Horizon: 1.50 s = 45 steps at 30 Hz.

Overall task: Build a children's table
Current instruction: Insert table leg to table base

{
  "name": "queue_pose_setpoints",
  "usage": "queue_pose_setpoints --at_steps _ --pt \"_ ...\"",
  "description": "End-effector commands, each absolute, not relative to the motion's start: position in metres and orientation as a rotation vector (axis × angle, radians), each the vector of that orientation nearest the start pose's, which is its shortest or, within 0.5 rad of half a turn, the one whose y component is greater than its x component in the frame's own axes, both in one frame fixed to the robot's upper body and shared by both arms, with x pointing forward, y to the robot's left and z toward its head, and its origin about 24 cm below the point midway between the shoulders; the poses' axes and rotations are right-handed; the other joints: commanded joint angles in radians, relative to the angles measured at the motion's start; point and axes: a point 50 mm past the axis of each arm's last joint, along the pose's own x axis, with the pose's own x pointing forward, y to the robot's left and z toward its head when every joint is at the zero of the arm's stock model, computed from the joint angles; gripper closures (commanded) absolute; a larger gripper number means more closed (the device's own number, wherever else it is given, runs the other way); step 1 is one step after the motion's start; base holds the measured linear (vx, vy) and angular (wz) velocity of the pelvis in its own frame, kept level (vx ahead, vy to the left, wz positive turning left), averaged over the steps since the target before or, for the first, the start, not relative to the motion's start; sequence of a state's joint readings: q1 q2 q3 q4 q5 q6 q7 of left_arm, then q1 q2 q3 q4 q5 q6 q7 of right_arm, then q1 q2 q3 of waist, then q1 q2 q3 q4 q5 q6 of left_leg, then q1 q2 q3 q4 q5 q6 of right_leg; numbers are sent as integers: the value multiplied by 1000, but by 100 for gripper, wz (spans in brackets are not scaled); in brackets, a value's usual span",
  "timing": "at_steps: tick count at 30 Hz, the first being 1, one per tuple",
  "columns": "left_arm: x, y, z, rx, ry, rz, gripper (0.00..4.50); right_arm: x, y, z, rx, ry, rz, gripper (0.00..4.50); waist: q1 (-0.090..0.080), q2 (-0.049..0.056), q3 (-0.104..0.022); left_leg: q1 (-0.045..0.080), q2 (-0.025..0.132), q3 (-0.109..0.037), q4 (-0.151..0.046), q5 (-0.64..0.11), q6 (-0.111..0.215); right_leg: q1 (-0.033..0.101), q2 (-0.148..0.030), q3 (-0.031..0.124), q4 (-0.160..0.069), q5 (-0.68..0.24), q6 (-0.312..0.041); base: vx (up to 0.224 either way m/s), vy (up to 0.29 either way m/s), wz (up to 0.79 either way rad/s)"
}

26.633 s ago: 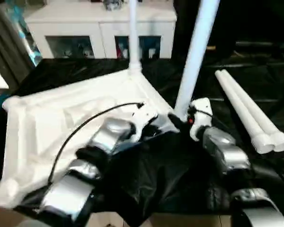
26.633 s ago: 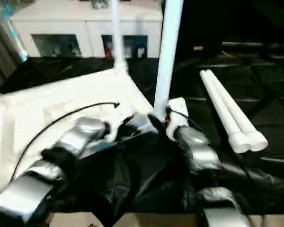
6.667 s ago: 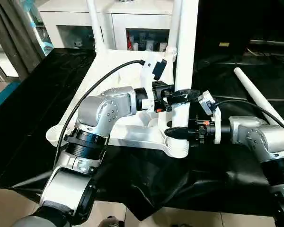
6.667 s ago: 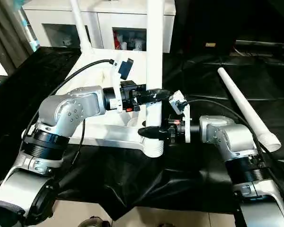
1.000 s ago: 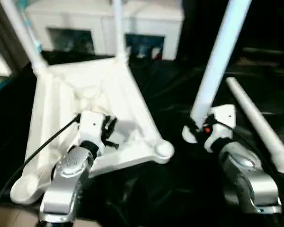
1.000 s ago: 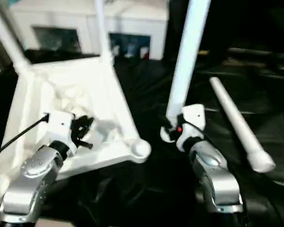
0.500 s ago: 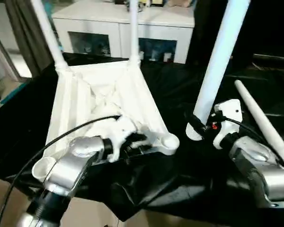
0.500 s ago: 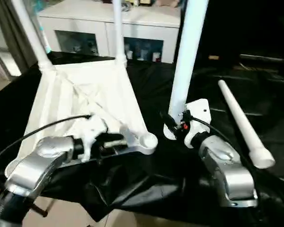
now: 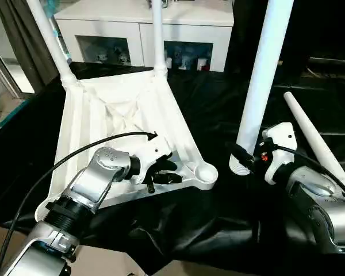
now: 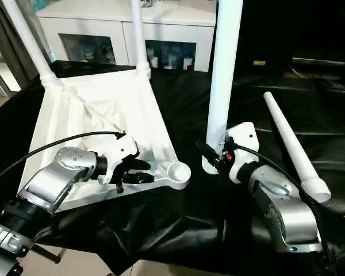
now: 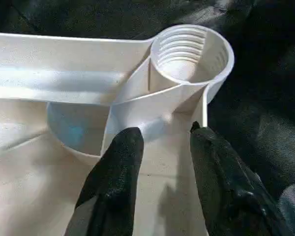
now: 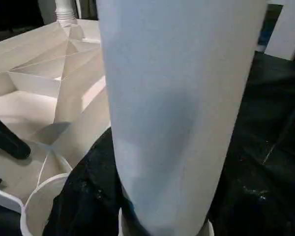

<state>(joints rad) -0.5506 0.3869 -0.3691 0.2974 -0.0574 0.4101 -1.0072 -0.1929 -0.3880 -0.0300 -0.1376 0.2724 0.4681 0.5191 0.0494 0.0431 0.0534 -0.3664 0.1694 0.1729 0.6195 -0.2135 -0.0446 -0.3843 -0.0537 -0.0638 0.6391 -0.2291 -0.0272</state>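
Note:
The children's table (image 9: 112,123) lies upside down on black cloth, ribbed underside up, with two legs (image 9: 157,34) standing in its far corners. Its near right corner socket (image 9: 200,171) is empty. My left gripper (image 9: 164,171) rests on the underside just beside that socket, fingers (image 11: 119,167) apart and open, astride a rib. My right gripper (image 9: 241,156) is shut on a third white leg (image 9: 261,75), held upright with its foot above the cloth to the right of the socket. A fourth leg (image 9: 313,144) lies loose on the cloth at the right.
A white cabinet (image 9: 121,26) with glass doors stands behind the work surface. Black cloth (image 9: 207,230) covers the surface and hangs over its near edge. A grey curtain (image 9: 11,34) hangs at the far left.
The view has shifted. My left gripper's fingers have spread beside the empty socket. My right gripper keeps its hold on the upright leg, at about the same spot.

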Motion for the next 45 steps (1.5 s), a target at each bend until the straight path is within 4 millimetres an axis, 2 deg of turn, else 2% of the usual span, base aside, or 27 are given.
queue_pose_setpoints --at_steps 1,2,3,6,7,12,17,22,23,26,28,32,34,35,37,40,42,43,45 --pt "304 113 61 348 514 -1226 304 277 -182 100 -85 144 555 261 4 -6 -66 2 55 -24 -64 -43 73 60 -91 59 -78 -16 -235 0 0 0" --pt "304 113 61 335 513 -1230 314 277 -182 100 -83 144 555 261 3 -6 -65 2 55 -24 -65 -46 69 59 -91 59 -79 -25 -233 0 0 0" --pt "304 112 63 304 501 -1228 342 278 -182 101 -81 143 556 261 4 -7 -64 3 56 -23 -66 -56 62 58 -91 59 -80 -47 -230 0 0 0" --pt "304 110 68 255 482 -1231 342 280 -182 102 -78 141 556 261 6 -6 -65 4 55 -22 -65 -54 60 57 -91 60 -81 -45 -230 0 0 0" --pt "304 111 68 254 482 -1229 342 280 -182 102 -78 141 555 261 7 -11 -65 2 55 -22 -66 -49 62 59 -91 60 -79 -41 -228 0 0 0" --pt "303 118 53 343 546 -1200 342 281 -179 101 -77 142 567 261 7 -12 -64 1 54 -23 -67 -43 67 57 -91 59 -82 -59 -205 0 0 0" --pt "306 121 50 378 562 -1172 342 282 -178 101 -77 142 573 261 8 -13 -63 1 54 -23 -69 -53 61 57 -92 60 -85 -79 -197 0 0 0" --pt "304 123 52 367 563 -1193 342 282 -176 101 -68 139 578 261 8 -11 -62 0 55 -24 -70 -59 56 56 -93 60 -86 -90 -197 0 0 0" --pt "304 123 53 354 542 -1202 371 282 -175 101 -59 138 582 261 6 -13 -62 0 55 -24 -71 -58 56 55 -92 59 -85 -89 -199 0 0 0" --pt "302 121 56 332 517 -1221 376 281 -172 100 -22 138 597 261 7 -13 -63 1 56 -24 -70 -57 59 55 -94 60 -85 -82 -204 0 0 0" --pt "301 121 56 325 511 -1227 409 281 -169 100 20 142 608 261 7 -12 -62 2 57 -24 -71 -59 61 53 -93 60 -84 -77 -208 0 0 0" --pt "300 123 53 330 520 -1229 428 283 -163 99 83 147 643 261 7 -11 -61 1 57 -24 -72 -65 59 53 -95 60 -86 -91 -208 0 0 0" --pt "299 123 51 331 526 -1230 447 284 -159 98 106 157 669 261 5 -15 -62 1 57 -24 -73 -60 55 54 -94 60 -83 -89 -207 0 0 0" --pt "298 124 51 330 529 -1234 450 286 -153 97 134 175 712 261 7 -12 -62 2 58 -23 -72 -57 55 52 -95 60 -84 -85 -206 0 0 0" --pt "298 124 50 325 524 -1232 450 288 -147 97 157 178 747 261 3 -14 -63 -1 57 -24 -72 -47 60 55 -95 59 -80 -59 -215 0 0 0" --pt "298 123 50 320 511 -1237 450 291 -141 97 180 189 783 261 2 -14 -64 1 59 -24 -71 -43 60 55 -96 59 -78 -48 -222 0 0 0" --pt "299 122 51 324 493 -1235 450 294 -138 92 170 220 801 261 2 -14 -64 0 57 -23 -71 -41 58 55 -96 59 -79 -51 -222 0 0 0" --pt "299 122 51 321 485 -1232 450 295 -137 89 161 238 804 261 2 -18 -62 0 57 -21 -72 -46 57 54 -95 59 -82 -63 -220 0 0 0" --pt "300 121 52 315 469 -1228 450 296 -136 86 149 261 812 261 5 -17 -62 0 58 -22 -72 -46 53 54 -97 60 -82 -73 -217 0 0 0"
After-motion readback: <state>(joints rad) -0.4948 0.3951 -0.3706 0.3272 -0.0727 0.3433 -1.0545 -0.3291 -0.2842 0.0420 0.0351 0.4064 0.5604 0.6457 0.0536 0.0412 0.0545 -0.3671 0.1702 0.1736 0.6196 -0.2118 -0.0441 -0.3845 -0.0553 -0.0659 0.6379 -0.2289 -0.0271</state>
